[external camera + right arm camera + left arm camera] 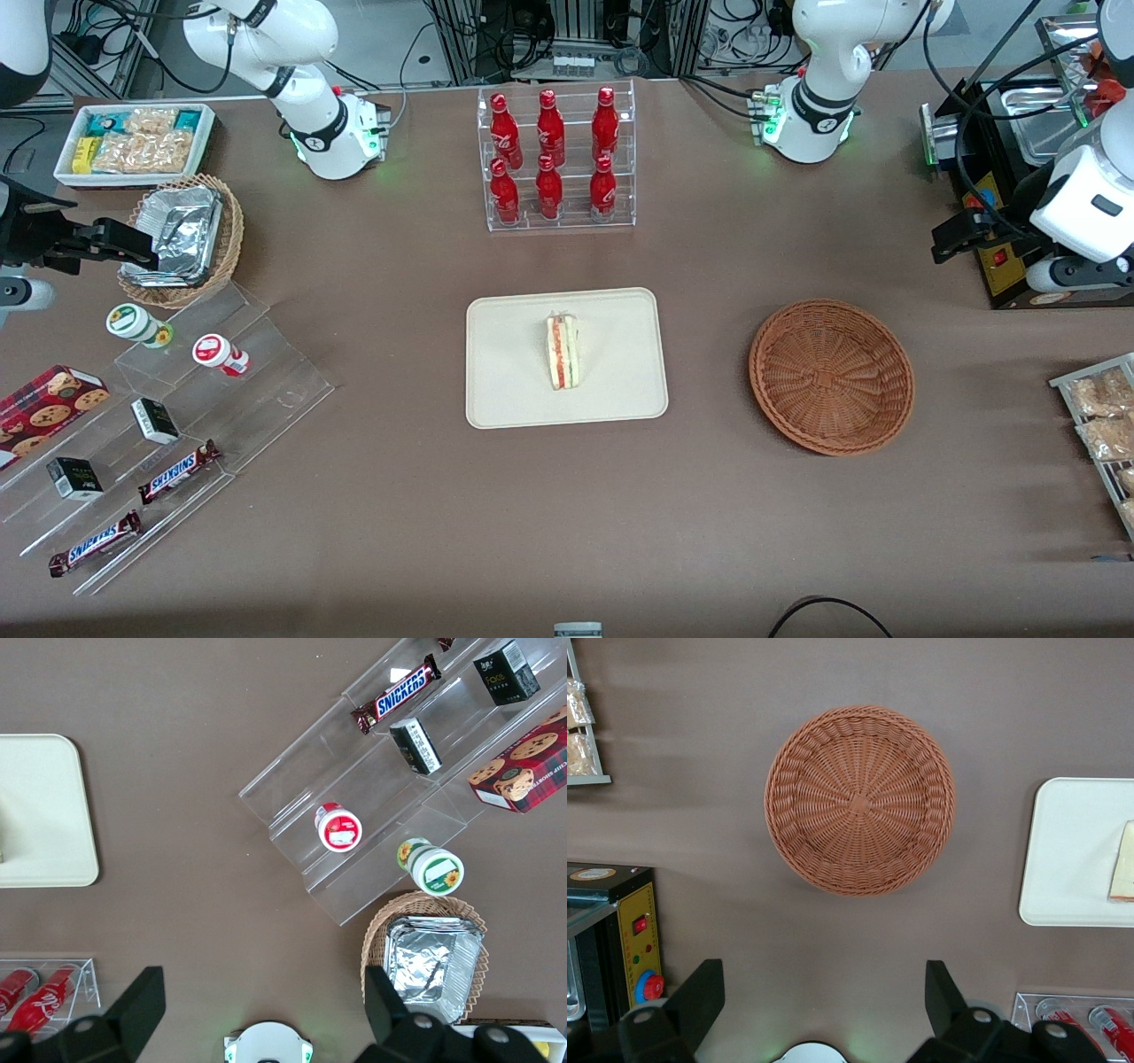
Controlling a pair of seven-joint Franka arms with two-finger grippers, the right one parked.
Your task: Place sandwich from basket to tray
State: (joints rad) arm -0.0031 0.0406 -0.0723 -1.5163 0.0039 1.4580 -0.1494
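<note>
The sandwich (pixel 563 352), a pale wedge with a red and green stripe, lies on the beige tray (pixel 514 390) at the middle of the table. The round reddish-brown basket (pixel 831 377) sits beside the tray toward the working arm's end, with nothing in it. My gripper (pixel 954 239) is raised high off the table, toward the working arm's end of the basket and farther from the front camera, well apart from it. In the left wrist view the gripper (pixel 822 997) is open and holds nothing, above bare table, with the basket (pixel 859 802), the tray (pixel 1072 850) and the sandwich's edge (pixel 1123 859) in sight.
A clear rack of red bottles (pixel 556 159) stands farther from the front camera than the tray. A black machine (pixel 1001 257) and a snack rack (pixel 1103 416) sit at the working arm's end. A stepped clear display (pixel 177 416), a foil-filled tan basket (pixel 186 239) and a white bin (pixel 133 142) lie toward the parked arm's end.
</note>
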